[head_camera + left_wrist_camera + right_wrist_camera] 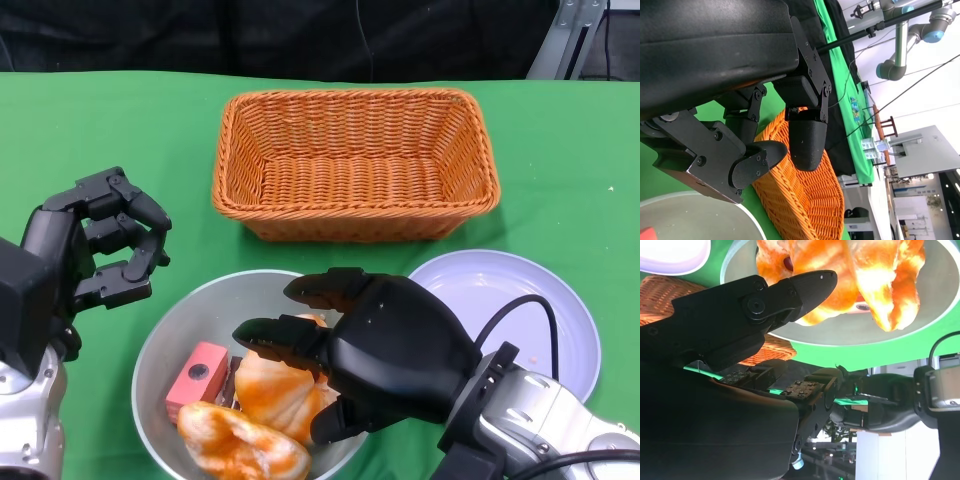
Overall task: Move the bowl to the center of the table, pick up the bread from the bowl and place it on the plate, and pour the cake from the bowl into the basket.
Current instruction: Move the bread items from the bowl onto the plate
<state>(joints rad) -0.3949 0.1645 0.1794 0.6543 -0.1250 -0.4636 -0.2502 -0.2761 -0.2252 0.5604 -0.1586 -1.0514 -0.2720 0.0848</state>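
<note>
Bread (285,388) lying in bowl (170,335) near table's front edge, beside pink cake (197,375). Right wrist view showing bread's top glowing orange. Right hand (375,345) reaching over bowl, fingers spread, not yet grasping. Left hand (105,250) hovering beside bowl, fingers curled, empty.

Bare green table (110,130) left of the basket (355,165); plate (520,310) apparently bare.
</note>
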